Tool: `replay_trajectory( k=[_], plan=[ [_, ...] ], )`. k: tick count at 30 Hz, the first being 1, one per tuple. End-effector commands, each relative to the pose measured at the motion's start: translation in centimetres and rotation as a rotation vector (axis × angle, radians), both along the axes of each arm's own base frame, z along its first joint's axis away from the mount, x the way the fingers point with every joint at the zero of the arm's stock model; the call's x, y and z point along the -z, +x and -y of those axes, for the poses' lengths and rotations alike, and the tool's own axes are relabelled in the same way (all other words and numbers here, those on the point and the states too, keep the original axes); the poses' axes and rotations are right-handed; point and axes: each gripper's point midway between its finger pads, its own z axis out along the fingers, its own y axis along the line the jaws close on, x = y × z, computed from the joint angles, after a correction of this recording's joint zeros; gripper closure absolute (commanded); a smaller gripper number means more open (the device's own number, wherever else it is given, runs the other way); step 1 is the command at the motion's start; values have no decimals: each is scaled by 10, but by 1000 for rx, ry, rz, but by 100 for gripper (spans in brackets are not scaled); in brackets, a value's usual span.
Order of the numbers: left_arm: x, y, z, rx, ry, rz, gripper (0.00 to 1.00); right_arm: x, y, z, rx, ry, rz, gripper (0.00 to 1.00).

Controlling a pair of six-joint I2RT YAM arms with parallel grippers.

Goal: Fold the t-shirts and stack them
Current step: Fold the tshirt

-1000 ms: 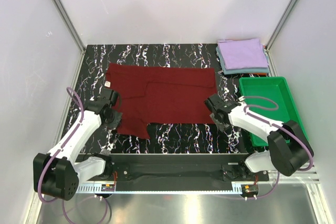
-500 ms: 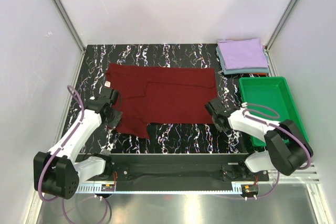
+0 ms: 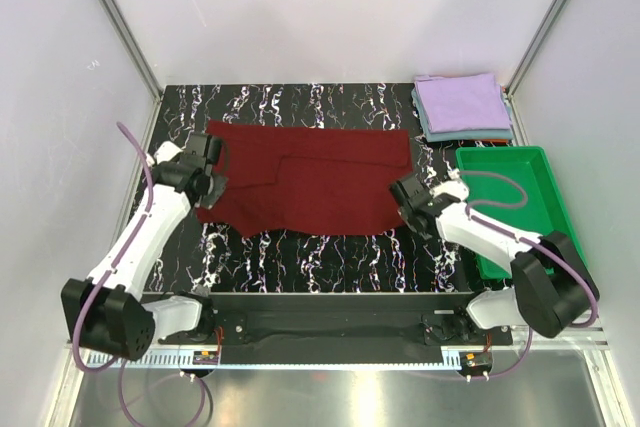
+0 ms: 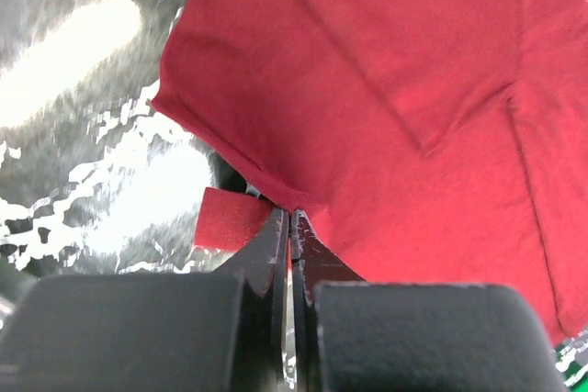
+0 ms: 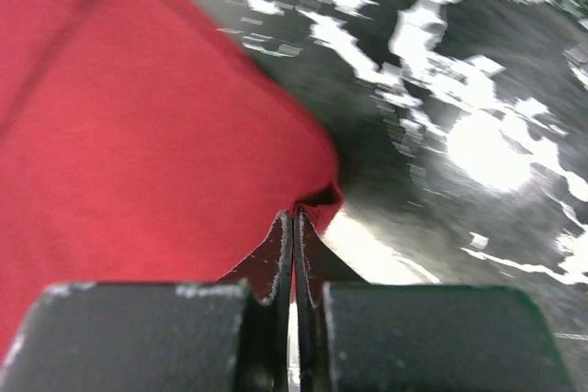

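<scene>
Right wrist view: my right gripper [image 5: 294,223] has just pinched shut on the near right corner of the maroon t-shirt [image 5: 138,135], which lies spread mid-table. My left gripper [image 4: 290,227], clamped on its left edge, has carried that side farther back. With both ends held, I judge the fold can begin.

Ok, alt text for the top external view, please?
A dark maroon t-shirt lies partly folded on a black marbled table, the left end effector shut on its left edge and the right end effector shut on its near right corner. At the far right, a folded lavender t-shirt tops a grey-blue one, beside a green tray.
</scene>
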Motion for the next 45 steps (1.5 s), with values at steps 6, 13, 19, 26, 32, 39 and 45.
replay_trajectory(
  k=[6,13,19,26,32,39,45],
  plan=[
    [-36,55,-30,-18,119,83,100,-37,50,-6,-102,-145,75,100],
    [-43,92,-52,-51,138,84,100,-34,79,3,-111,-165,37,100],
    [-38,129,-47,-5,110,113,100,-25,99,13,-128,-165,12,100],
    [-14,163,-44,62,126,41,100,-29,124,7,-201,-179,16,100],
    [-7,183,-50,67,168,15,100,-28,141,13,-232,-225,-10,100],
    [-3,199,-58,68,204,7,100,-20,156,10,-259,-236,-32,100],
    [9,211,-61,75,219,-16,100,-15,165,12,-254,-246,-53,100]
  ],
)
